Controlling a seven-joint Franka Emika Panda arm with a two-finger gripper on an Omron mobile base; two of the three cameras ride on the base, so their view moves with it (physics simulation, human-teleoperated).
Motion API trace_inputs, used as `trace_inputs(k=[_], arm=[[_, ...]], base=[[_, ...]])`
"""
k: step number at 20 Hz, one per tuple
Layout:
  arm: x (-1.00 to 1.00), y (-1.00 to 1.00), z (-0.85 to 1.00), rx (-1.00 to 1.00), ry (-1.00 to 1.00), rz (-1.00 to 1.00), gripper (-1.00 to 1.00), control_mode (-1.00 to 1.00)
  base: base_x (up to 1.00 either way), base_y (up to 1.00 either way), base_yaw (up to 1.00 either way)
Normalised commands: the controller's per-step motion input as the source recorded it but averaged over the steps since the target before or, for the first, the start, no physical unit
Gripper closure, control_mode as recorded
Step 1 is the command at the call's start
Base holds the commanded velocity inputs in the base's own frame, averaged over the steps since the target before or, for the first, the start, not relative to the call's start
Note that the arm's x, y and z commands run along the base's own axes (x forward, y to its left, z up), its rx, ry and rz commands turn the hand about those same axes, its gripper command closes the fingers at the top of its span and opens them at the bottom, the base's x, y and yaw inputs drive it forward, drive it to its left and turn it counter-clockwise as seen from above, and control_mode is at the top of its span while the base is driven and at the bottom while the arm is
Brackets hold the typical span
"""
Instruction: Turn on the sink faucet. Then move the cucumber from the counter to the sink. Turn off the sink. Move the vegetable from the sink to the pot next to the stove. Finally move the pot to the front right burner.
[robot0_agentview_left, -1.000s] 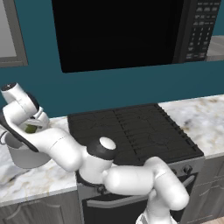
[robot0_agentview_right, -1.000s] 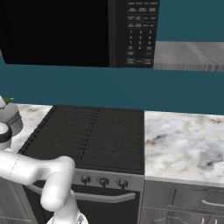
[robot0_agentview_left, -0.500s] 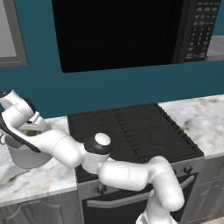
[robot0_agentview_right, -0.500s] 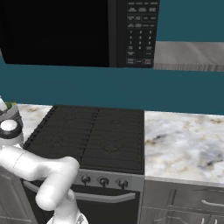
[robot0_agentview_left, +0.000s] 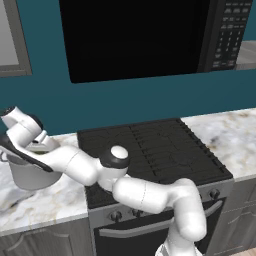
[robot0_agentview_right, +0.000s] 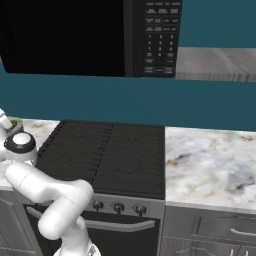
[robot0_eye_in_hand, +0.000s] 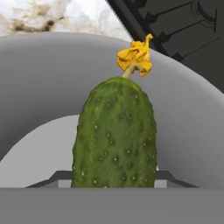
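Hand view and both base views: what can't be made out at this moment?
- Whether the cucumber touches the pot floor: its lower end is cut off.
- Pot interior: in the left base view the arm crosses it.
- Pot in the right base view: mostly cut by the left edge.

microwave (robot0_agentview_left: 135, 37): black, above cooktop | keypad (robot0_agentview_right: 159, 37): on its right | wall (robot0_agentview_left: 125, 102): teal
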Motion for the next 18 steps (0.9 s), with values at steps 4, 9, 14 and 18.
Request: trace_inputs(k=[4, 9, 14, 18], arm=[[0.07, 0.11, -0.04, 0.00, 0.02, 0.00, -1.00, -1.00], [-0.05, 0.08, 0.00, 0.00, 0.00, 0.00, -1.00, -1.00], [-0.17, 0.11, 0.13, 0.00, -0.03, 0.00, -1.00, -1.00], [-0.22, 0.08, 0.26, 0.00, -0.01, 0.00, -1.00, -1.00]], base=[[0.00, 0.00, 0.00], [0.00, 0.00, 0.00], [0.00, 0.00, 0.00], [0.00, 0.00, 0.00]])
